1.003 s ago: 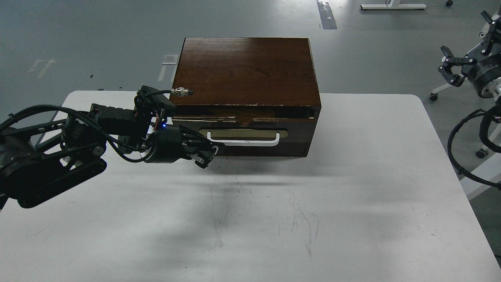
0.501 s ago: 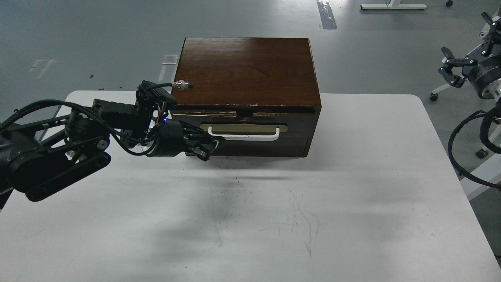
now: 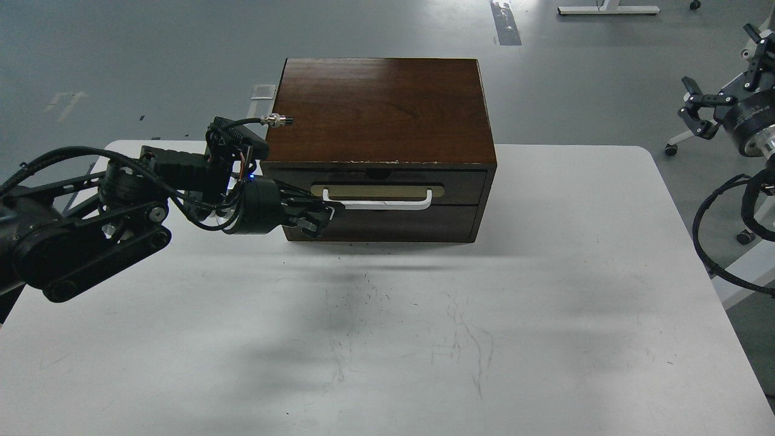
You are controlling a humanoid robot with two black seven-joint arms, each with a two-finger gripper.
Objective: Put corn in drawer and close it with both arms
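Observation:
The dark brown drawer with its white bar handle sits pushed in, its front level with the wooden box. The corn is out of view. My left gripper rests at the left end of the drawer front, just below the handle's left end. Its fingers are dark and bunched, so I cannot tell whether they are apart. My right gripper hangs off the table at the far right, high up, its claws spread and empty.
The box stands at the back middle of the white table. A plain panel lies below the drawer. Black cables loop past the table's right edge. A wheeled stand is on the floor behind.
The drawer has slid in from partly open to shut; the gap showing pale wood is gone. My left gripper moved forward with it. The right gripper shifted only slightly.

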